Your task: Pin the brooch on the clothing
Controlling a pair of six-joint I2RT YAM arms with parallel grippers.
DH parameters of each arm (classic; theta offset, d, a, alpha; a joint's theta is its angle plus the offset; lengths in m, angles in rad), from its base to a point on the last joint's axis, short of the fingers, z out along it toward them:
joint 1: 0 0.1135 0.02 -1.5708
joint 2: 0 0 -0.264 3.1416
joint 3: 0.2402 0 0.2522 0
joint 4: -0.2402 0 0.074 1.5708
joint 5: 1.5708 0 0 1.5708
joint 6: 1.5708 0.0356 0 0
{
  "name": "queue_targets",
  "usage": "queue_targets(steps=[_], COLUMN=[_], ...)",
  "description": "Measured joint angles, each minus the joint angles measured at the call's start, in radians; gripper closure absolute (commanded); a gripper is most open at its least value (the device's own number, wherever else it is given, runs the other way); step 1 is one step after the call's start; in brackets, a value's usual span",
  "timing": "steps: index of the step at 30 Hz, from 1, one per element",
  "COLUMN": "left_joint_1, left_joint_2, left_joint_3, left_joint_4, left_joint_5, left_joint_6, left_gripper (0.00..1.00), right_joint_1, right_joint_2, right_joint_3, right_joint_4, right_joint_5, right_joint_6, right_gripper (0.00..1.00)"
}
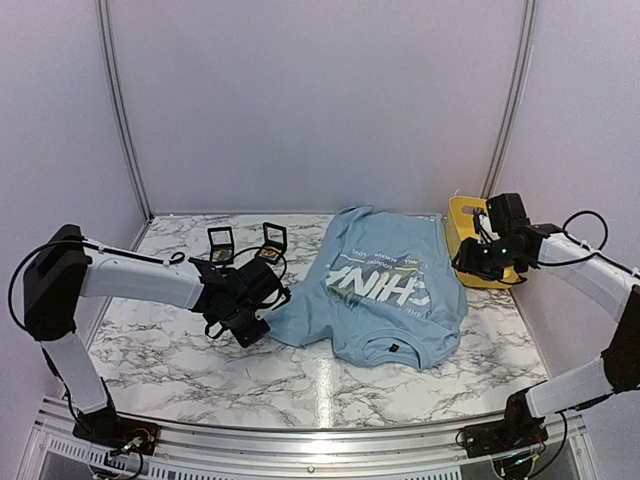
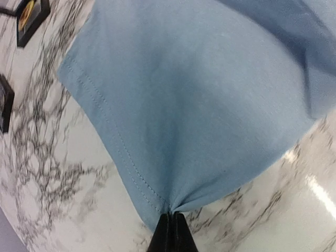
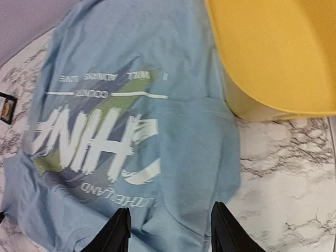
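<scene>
The light blue T-shirt (image 1: pixel 385 290) lies spread mid-table, print upward, its edge meeting the yellow bin (image 1: pixel 462 228). What the two small black frames (image 1: pixel 220 240) beyond it hold is too small to tell. The left gripper (image 2: pixel 170 223), mostly cut off in its wrist view, pinches a stitched corner, arm stretched low. The right gripper (image 3: pixel 170 226) hovers by the bin, fingers parted and empty.

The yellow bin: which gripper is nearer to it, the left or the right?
Right. The right gripper hangs open just beside the yellow bin; the left gripper is far off, shut on the opposite edge of the T-shirt.
</scene>
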Motion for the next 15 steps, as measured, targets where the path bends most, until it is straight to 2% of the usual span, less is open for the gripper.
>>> queue_targets(steps=[4, 11, 12, 13, 14, 15], left_joint_1=[0.027, 0.072, 0.085, 0.101, 0.116, 0.129], left_joint_2=[-0.079, -0.076, -0.073, -0.070, -0.065, -0.060], left_joint_3=[-0.080, -0.101, -0.100, -0.100, -0.098, -0.095], left_joint_4=[-0.119, -0.270, -0.282, -0.292, -0.305, -0.315], left_joint_5=[-0.022, -0.117, -0.134, -0.150, -0.166, -0.179], left_joint_6=[-0.063, -0.093, -0.093, -0.094, -0.094, -0.089], left_gripper=[1.00, 1.00, 0.97, 0.77, 0.52, 0.34], right_joint_1=[-0.043, -0.043, -0.043, -0.043, -0.043, -0.043], right_joint_2=[0.024, 0.157, 0.169, 0.181, 0.192, 0.196], right_joint_3=[-0.083, -0.145, -0.148, -0.153, -0.158, -0.163], right_joint_4=[-0.023, -0.008, -0.005, 0.000, 0.006, 0.011], right_joint_5=[0.073, 0.117, 0.122, 0.127, 0.128, 0.129], right_joint_6=[0.023, 0.042, 0.042, 0.043, 0.046, 0.045], right_gripper=[0.57, 0.59, 0.60, 0.61, 0.61, 0.62])
